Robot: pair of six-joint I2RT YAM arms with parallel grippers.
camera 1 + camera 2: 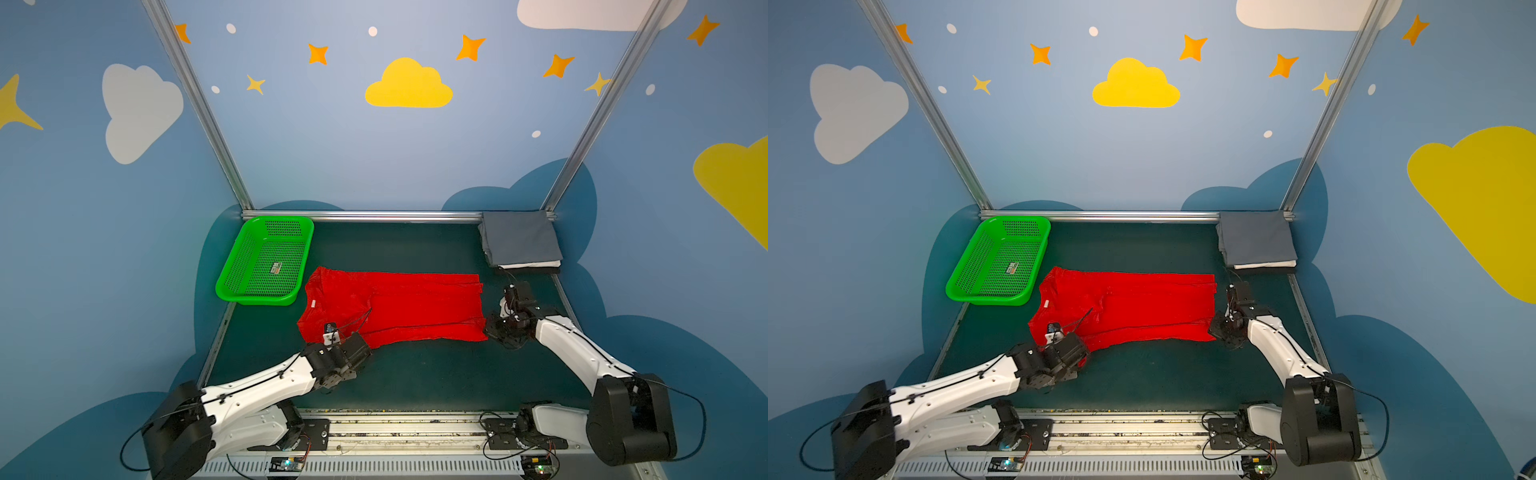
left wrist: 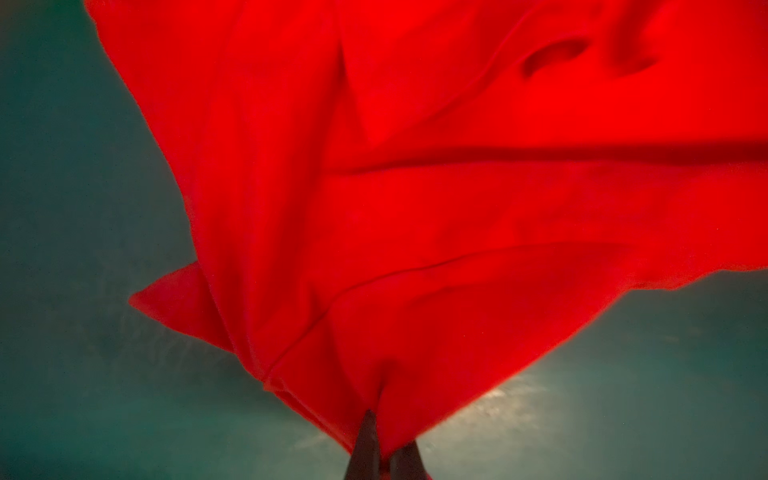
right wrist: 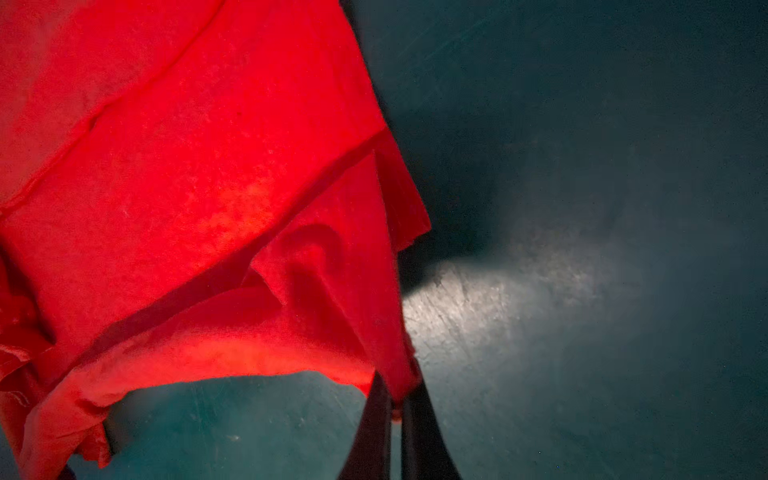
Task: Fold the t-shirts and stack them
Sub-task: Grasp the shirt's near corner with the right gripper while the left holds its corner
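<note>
I work over a dark green matte tabletop [image 1: 415,374], boxed in by blue walls painted with clouds and stars [image 1: 409,85] and bare aluminium frame posts [image 1: 199,108]. In both top views my own wrists cover my fingertips. The wrist views show them only as dark tips cut off at the frame edge, with the cloth around them blurred.

My left gripper [image 2: 386,451] is clamped on the near edge at the collar end of the bright red short-sleeved cloth t-shirt [image 1: 415,307], and my right gripper [image 3: 397,415] is clamped on its near hem corner. The shirt lies spread across the middle of the table. Its small white neck label [image 1: 312,303] points toward the green perforated plastic basket [image 1: 232,286] at the far left, which holds a small sticker [image 1: 276,268] on its floor.

In the far right corner sits a stack of square-folded shirts [image 1: 519,239]: grey on top, a white edge beneath, black at the bottom.
</note>
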